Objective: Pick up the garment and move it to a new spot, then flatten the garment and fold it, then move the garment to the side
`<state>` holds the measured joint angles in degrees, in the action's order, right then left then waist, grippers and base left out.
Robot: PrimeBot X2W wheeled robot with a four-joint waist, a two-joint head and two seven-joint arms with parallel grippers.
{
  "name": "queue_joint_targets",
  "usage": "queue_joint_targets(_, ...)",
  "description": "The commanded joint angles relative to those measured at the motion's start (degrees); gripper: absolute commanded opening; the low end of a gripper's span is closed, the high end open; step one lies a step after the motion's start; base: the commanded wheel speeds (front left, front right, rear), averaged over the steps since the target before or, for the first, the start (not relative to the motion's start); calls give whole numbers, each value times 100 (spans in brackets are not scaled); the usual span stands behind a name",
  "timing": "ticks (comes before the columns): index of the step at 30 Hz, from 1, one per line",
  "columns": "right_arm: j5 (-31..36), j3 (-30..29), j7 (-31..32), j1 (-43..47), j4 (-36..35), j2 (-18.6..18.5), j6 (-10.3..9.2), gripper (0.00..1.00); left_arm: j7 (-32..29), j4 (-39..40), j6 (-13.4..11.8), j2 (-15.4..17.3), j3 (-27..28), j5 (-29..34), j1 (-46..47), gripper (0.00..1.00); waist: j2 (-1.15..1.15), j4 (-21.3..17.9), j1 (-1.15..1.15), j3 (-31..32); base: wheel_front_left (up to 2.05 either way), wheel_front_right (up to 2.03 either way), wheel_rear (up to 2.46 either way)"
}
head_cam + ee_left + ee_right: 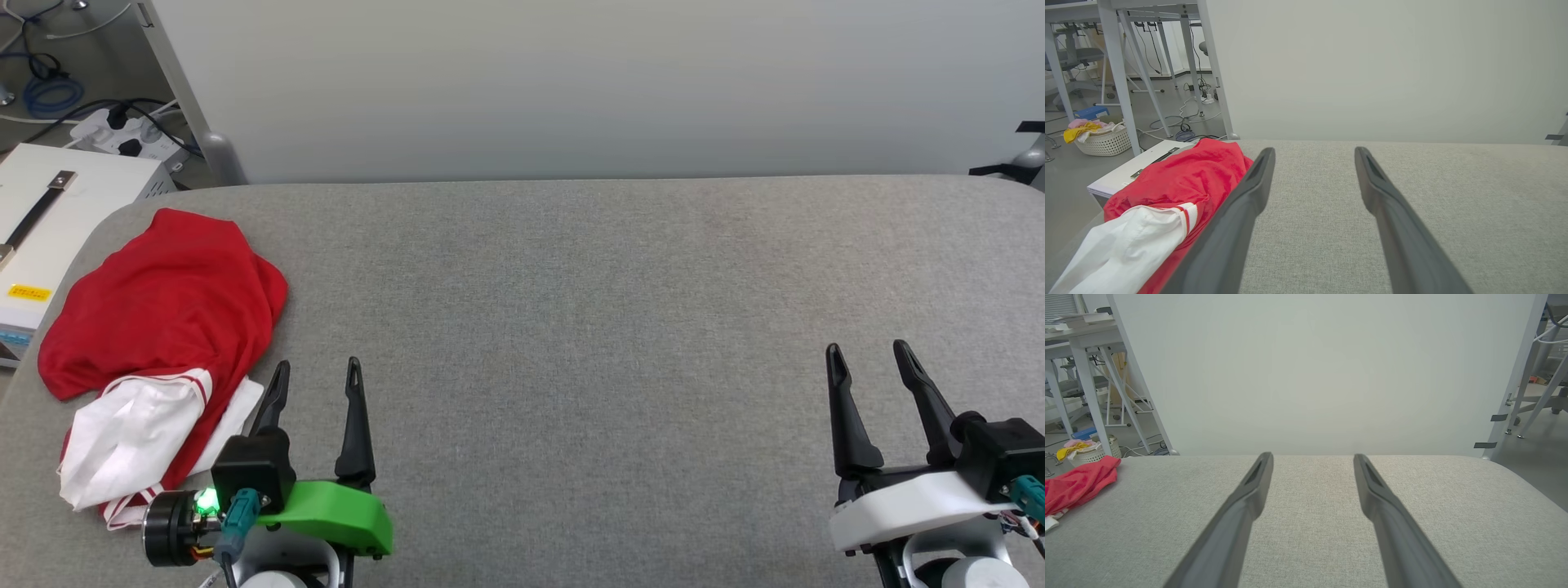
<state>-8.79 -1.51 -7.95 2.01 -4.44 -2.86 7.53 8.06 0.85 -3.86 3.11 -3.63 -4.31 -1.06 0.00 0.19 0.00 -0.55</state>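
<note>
The garment lies bunched at ten o'clock of the left gripper, jaws wide and empty; the right gripper is likewise wide; best to pinch a raised red fold and lift clear.

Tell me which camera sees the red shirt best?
The head view: almost the whole crumpled garment shows, red body and white sleeve. The left wrist view has it close, but cut by the left gripper and the frame. The right wrist view catches a small part at its edge.
</note>
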Motion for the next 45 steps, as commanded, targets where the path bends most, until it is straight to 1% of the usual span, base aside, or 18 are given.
queue_joint_targets(1, -46, -11, -75, 48, -55, -2, -2, 100, 55, 22, -43, -14, -20, -44, 2, 100, 0, 2, 0, 0, 0, 0, 0)
queue_joint_targets(45, -346, 10, -589, 225, -105, -2, -4, 100, 577, -136, -234, -22, -237, -247, -57, 100, 0, 40, 0, -32, 0, 0, 0)
